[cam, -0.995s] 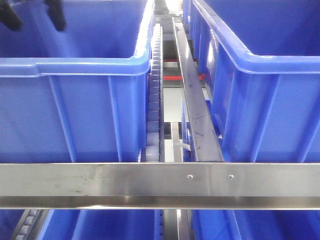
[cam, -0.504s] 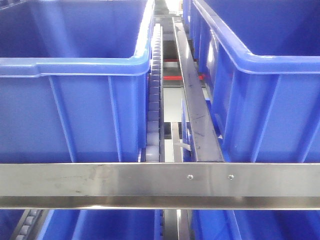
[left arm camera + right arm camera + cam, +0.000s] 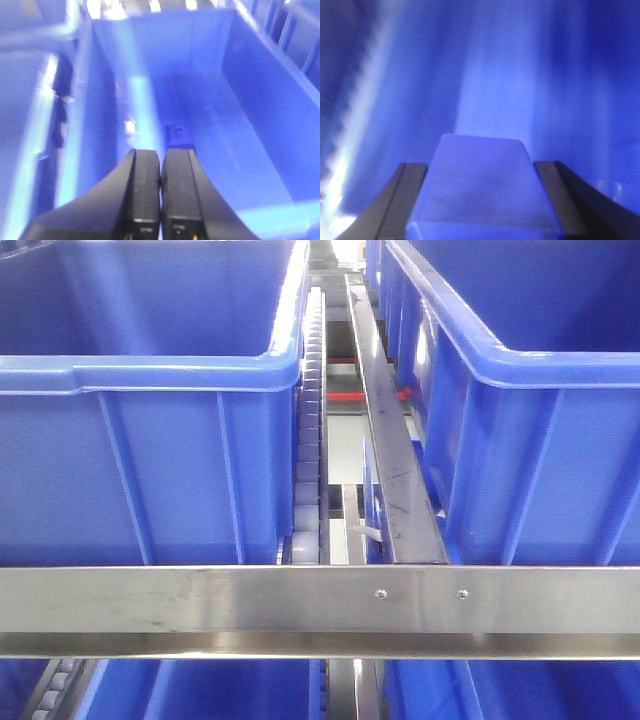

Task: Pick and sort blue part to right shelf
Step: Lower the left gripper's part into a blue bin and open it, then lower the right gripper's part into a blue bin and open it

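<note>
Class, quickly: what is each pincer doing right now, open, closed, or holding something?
Left pincer: closed, nothing between its fingers, above a blue crate.
Right pincer: closed on the blue part.

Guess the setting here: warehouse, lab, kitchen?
Likely a warehouse or factory parts-sorting station: large blue crates sit on a stainless steel rack with roller tracks between them, like flow-rack storage. No people or signage in view to confirm.
</note>
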Available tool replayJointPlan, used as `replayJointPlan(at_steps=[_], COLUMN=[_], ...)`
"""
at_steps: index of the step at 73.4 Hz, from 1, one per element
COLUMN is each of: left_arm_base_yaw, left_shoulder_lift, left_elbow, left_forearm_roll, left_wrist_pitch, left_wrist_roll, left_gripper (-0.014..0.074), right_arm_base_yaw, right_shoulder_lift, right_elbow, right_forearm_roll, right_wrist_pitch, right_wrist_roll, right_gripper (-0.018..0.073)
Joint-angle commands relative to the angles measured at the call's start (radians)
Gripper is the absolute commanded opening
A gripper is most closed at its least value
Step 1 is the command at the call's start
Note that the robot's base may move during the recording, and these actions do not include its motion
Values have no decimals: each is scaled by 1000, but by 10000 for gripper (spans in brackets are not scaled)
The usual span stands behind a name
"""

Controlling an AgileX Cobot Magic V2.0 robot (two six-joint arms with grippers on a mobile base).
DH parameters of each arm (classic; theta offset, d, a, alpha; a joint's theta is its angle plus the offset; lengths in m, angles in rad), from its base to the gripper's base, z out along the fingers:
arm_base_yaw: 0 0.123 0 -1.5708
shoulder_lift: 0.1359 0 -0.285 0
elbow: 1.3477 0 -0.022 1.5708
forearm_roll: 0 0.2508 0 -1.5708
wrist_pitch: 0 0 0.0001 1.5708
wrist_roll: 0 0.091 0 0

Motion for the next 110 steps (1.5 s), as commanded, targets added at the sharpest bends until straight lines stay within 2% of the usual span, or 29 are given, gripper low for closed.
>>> replayJointPlan(at_steps=[1, 20, 44, 62, 65, 70, 81, 99, 107, 110], left_arm_base_yaw=[-4, -4, -4, -4, -4, -4, -4, -4, -4, -4], left_shoulder_lift=[-59, -193, -206, -206, -206, -206, -206, -206, -206, -206], left_elbow=[2, 59, 60, 60, 60, 60, 60, 60, 60, 60], left_forearm_roll=[14, 14, 10, 10, 10, 10, 10, 10, 10, 10], left_wrist_pitch=[-84, -72, -61, -61, -61, -61, -61, -61, -61, -61], left_wrist_roll=[1, 1, 1, 1, 1, 1, 1, 1, 1, 1], left_gripper=[127, 127, 127, 127, 127, 127, 127, 127, 127, 127], right_arm_base_yaw=[-36, -111, -125, -129, -129, -130, -130, -130, -130, -130], right_shoulder_lift=[90, 367, 658, 736, 737, 737, 736, 636, 543, 502], right_elbow=[-110, -244, -293, -294, -294, -294, -296, -321, -321, -314], right_forearm_roll=[-12, -3, -4, -6, -5, -6, -5, -5, -5, -5], right_wrist_pitch=[7, -21, -227, -303, -304, -303, -286, -227, -191, -176], right_wrist_roll=[-9, -91, -100, -100, -100, -100, -100, -100, -100, -100], right_gripper=[228, 228, 228, 234, 251, 336, 631, 545, 427, 355])
